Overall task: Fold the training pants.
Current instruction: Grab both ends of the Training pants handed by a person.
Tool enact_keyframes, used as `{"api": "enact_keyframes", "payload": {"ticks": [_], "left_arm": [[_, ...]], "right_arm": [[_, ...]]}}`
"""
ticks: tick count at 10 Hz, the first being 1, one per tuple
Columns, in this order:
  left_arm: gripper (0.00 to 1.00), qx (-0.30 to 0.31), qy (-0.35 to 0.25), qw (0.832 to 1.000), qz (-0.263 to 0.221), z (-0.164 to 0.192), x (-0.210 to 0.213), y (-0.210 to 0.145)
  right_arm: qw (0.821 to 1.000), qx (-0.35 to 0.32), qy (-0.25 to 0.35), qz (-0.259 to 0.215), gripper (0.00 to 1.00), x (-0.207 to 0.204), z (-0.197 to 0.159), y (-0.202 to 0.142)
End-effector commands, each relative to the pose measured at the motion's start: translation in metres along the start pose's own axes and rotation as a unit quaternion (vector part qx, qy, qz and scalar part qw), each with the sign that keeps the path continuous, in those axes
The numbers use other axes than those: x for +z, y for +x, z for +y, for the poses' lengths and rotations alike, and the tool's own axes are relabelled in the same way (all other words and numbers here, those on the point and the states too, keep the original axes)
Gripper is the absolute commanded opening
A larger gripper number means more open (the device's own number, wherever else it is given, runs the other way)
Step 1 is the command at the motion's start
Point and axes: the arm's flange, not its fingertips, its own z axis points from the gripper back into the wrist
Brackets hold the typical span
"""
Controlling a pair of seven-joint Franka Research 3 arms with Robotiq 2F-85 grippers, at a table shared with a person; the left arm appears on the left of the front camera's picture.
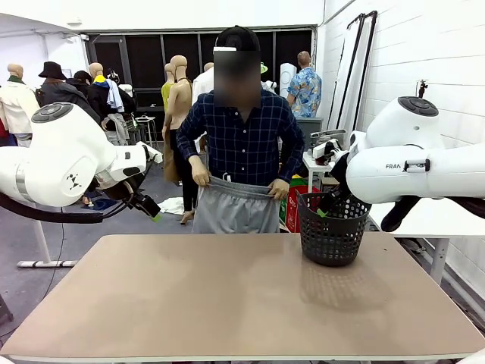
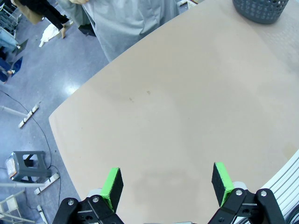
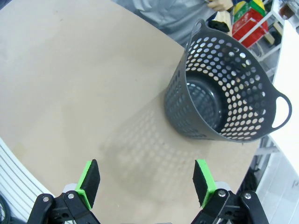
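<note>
Training pants [image 1: 236,211], held up by person's hands [image 1: 201,177] — seemingly hanging

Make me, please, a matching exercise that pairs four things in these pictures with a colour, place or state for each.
Things:
1. pants
2. basket
3. table
4. shirt

Descriptions:
A. tan, with rounded corners
B. light grey, held up at the waistband beyond the table's far edge
C. dark blue, checked
D. dark, perforated, upright on the table's far right

Pairs: 1-B, 2-D, 3-A, 4-C
</note>
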Motion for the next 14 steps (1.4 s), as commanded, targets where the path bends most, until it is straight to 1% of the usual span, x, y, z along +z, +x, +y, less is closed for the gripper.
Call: {"api": "enact_keyframes", "payload": {"ticks": [1, 14], "left_arm": [[1.0, -0.001, 0.0, 1.0, 0.0, -0.0002, -0.0003, 0.0001], [1.0, -0.001, 0.0, 1.0, 0.0, -0.0002, -0.0003, 0.0001]], "right_arm": [[1.0, 0.003, -0.001, -0.003, 1.0, -0.0004, -0.001, -0.0006], [1.0, 0.003, -0.001, -0.003, 1.0, -0.0004, -0.001, -0.0006]]}}
